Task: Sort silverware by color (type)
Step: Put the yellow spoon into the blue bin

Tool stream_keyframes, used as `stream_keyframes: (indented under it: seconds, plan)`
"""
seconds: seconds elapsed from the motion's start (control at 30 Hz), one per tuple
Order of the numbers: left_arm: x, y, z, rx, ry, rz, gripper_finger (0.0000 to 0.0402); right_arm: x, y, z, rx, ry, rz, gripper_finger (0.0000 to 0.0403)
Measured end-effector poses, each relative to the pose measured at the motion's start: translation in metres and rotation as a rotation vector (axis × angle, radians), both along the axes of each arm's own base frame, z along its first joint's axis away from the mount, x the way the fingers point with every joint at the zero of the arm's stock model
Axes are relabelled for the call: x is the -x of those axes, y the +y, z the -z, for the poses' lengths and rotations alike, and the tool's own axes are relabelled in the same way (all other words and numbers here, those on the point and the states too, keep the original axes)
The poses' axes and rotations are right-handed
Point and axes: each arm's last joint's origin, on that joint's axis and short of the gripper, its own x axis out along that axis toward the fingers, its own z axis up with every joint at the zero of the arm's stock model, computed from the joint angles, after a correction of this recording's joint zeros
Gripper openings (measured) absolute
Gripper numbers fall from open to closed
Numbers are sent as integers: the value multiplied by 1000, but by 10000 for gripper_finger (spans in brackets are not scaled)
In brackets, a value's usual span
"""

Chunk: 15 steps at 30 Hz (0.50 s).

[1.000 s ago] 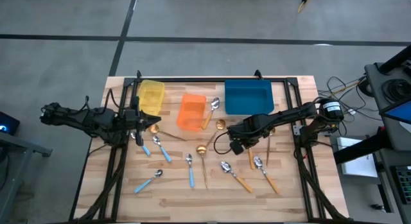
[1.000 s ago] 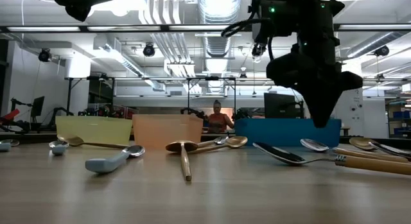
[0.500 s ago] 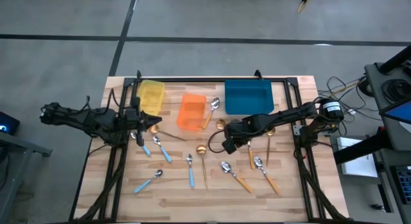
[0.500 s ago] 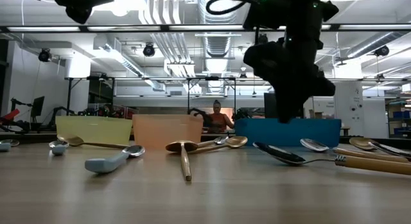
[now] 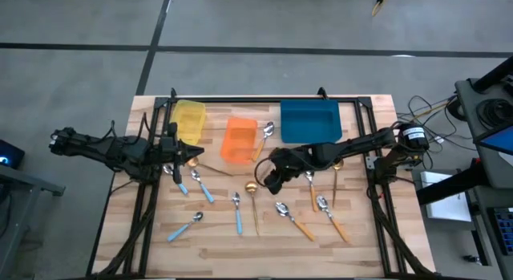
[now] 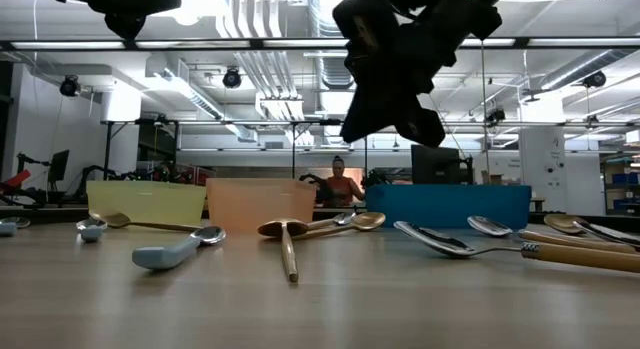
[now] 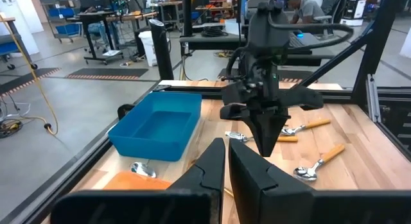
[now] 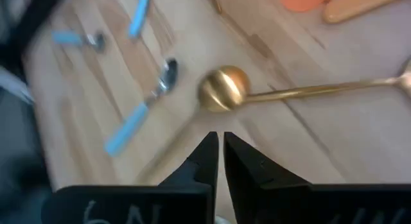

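Spoons lie scattered flat on the wooden table: blue-handled ones (image 5: 200,187) at the left and near middle, orange-handled ones (image 5: 332,218) at the right, and thin gold ones. One gold spoon (image 5: 252,187) (image 8: 223,89) lies at the table's middle. My right gripper (image 5: 268,179) (image 8: 219,150) hovers shut just right of and above that spoon's bowl, tilted in the low view (image 6: 388,107). My left gripper (image 5: 181,156) (image 7: 226,163) waits shut in the air by the yellow bin, above another gold spoon (image 5: 193,161). Neither holds anything.
Three bins stand along the far side: yellow (image 5: 189,119), orange (image 5: 239,140), blue (image 5: 309,121). A spoon (image 5: 265,135) lies beside the orange bin's right wall. Metal frame rails run along the table's left and right edges. A person sits in the room beyond the table (image 6: 338,181).
My right gripper has travelled toward the table's left, from above the orange-handled spoons to beside the middle gold spoon. In the low view it has also risen and tipped from pointing straight down to a slant. No spoon has moved.
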Motion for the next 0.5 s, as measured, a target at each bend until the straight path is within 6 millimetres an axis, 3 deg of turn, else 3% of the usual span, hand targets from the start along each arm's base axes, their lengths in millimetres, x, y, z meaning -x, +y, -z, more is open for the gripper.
stream_keyframes:
  seconds: [0.37, 0.5]
  plan:
    - [0, 0, 0, -5, 3, 0, 4, -1, -7, 0, -54, 7, 108, 177]
    - [0, 0, 0, -9, 4, 1, 4, -1, -9, 0, -2, 1, 66, 206]
